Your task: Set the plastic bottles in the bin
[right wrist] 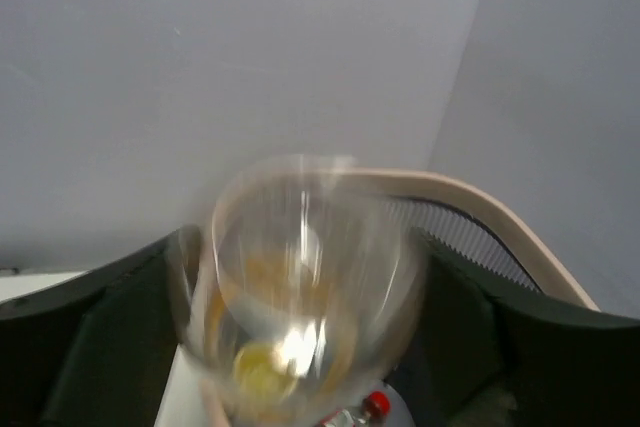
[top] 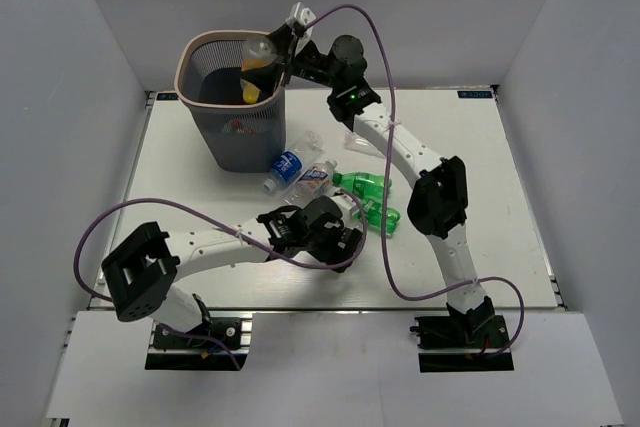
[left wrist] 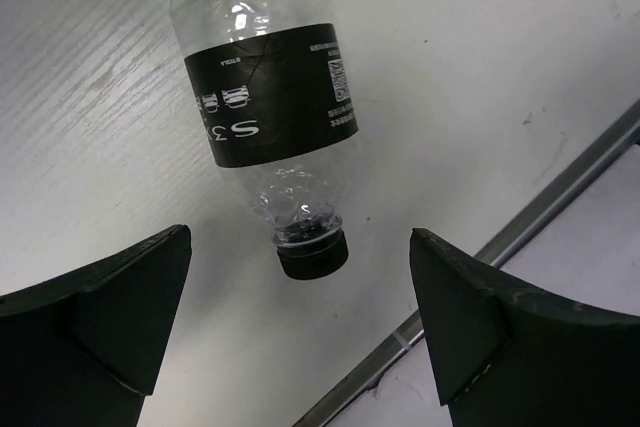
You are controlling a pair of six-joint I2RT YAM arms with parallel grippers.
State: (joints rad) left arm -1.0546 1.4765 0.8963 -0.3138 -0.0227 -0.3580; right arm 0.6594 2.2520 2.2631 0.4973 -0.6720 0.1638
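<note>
Orange bottle at the mouth of the bin, left arm poised over another

The right gripper [top: 277,51] is up over the pale rim of the bin [top: 181,72] with the orange bottle [top: 257,69] between its fingers, cap down and partly inside the opening; its wrist view is blurred, so I cannot tell whether the jaws clamp it or stand clear of it; a red-capped bottle [right wrist: 375,407] lies down inside the bin; the left gripper [left wrist: 300,237] hangs with jaws spread wide and nothing in them, just above a dark-labelled clear bottle [left wrist: 270,97] lying on the white table [top: 470,147], black cap toward the fingers; near it lie a blue-labelled bottle [top: 285,169] and two green bottles [top: 365,185]
</note>
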